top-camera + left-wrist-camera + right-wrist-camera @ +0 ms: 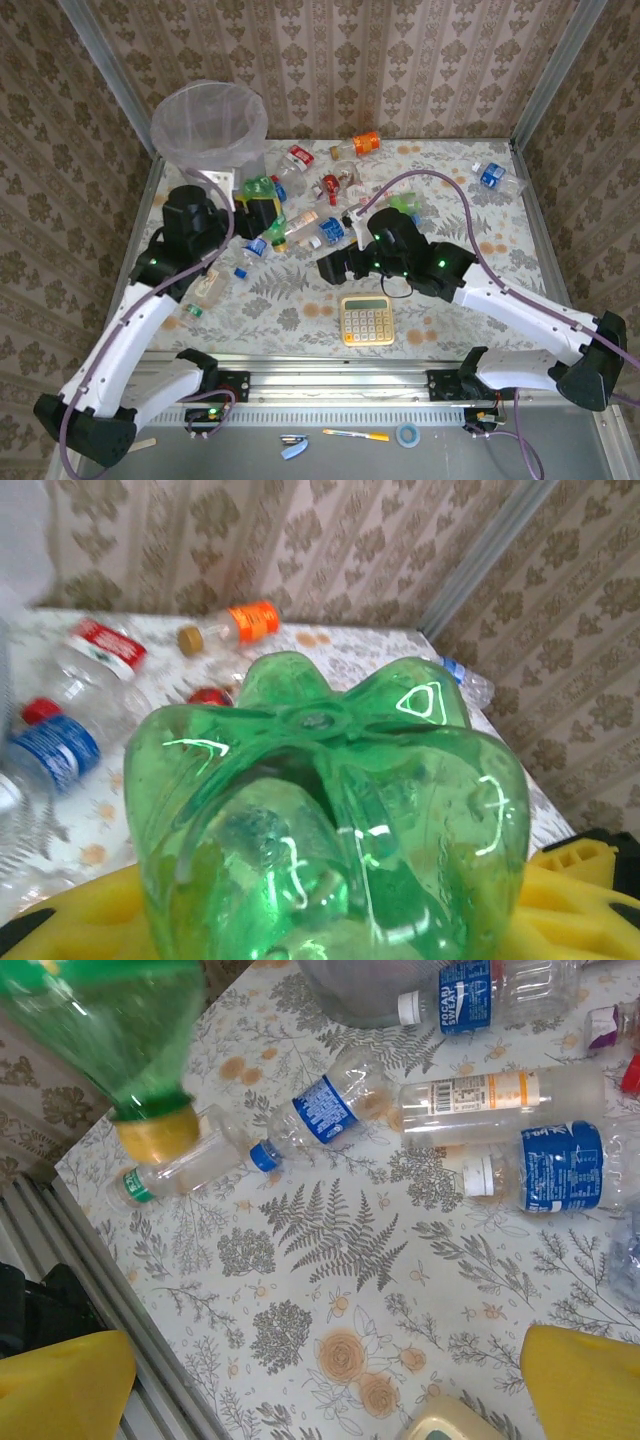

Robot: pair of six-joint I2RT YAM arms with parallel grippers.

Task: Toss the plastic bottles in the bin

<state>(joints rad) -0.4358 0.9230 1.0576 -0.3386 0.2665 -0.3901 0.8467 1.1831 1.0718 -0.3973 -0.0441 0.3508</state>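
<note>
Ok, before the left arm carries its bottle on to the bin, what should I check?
1. The left gripper is shut on the green bottle: ok.
2. The bottle is over the mouth of the bin: not ok, it hangs beside the near right rim.
3. The bottle is higher than the rim: cannot tell.
4. The bin mouth is unblocked: ok.
5. The right gripper is open and apart from the green bottle: ok.
</note>
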